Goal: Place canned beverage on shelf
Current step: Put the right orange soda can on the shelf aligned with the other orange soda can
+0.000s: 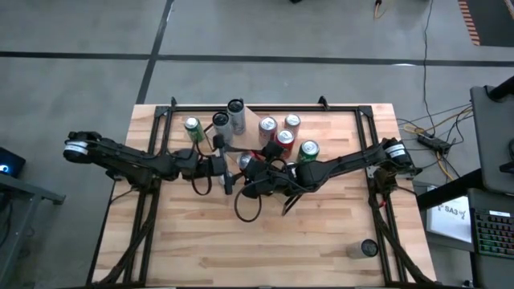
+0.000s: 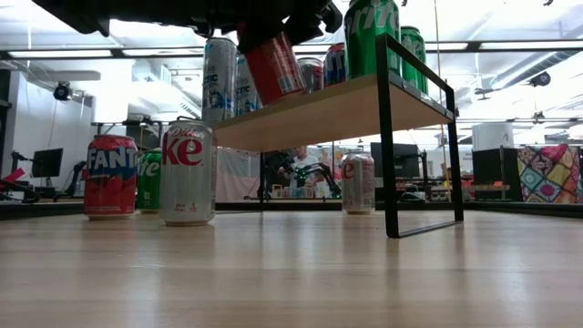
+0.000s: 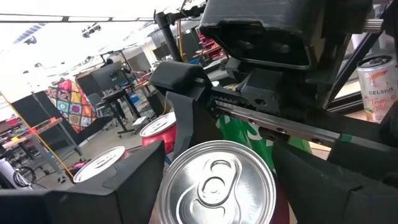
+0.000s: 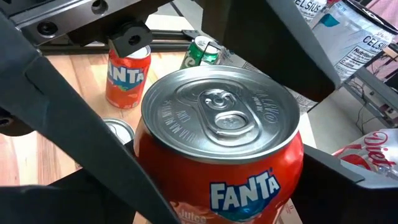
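Can: the red Fanta can (image 4: 221, 143) hangs tilted in the air, just above the near edge of the shelf (image 2: 319, 109) and not yet resting on it.
Right end effector: the right end effector (image 1: 259, 172) is at mid worktop, its fingers closed on the can's sides and carrying it.
Left end effector: the left end effector (image 1: 233, 170) meets it from the other side. Its fingers flank the same can, but I cannot tell whether they press on it or stand clear.
Shelf: the board already carries several upright cans, among them a white can (image 2: 219, 77) and a green Sprite can (image 2: 372, 36).
Worktop: a second Fanta (image 2: 109, 178) and a Diet Coke (image 2: 186, 173) stand on the worktop (image 2: 291, 273) beside the shelf. Another can (image 2: 357, 182) stands beneath the board, and a lone can (image 1: 368, 249) sits well apart near the front right.
Progress: likely well along; this can is lifted and at the shelf.
Left to do: bring it upright, set it on the board, release, then the loose cans.
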Available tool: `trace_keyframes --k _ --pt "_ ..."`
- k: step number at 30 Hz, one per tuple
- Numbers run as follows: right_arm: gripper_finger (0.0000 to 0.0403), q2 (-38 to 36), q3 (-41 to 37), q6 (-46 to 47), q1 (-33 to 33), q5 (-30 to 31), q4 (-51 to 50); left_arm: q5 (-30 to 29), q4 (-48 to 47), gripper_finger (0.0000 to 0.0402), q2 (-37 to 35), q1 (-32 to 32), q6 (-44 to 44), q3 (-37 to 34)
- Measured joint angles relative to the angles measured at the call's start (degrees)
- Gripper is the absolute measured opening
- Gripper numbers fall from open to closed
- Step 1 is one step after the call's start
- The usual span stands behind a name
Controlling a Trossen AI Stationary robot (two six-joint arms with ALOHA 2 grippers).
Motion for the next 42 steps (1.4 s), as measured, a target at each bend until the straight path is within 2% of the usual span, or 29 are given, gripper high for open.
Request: trace_keyframes --k 7,42 --pt "0.0316 0.07 0.0 0.74 -0.02 -0.02 -0.66 -0.04 -0.34 0.0268 0.05 0.0 0.08 0.0" --pt "0.0333 0.09 0.0 0.79 -0.07 -0.15 -1.33 -0.61 -1.0 0.0267 0.08 0.07 0.28 -0.09"
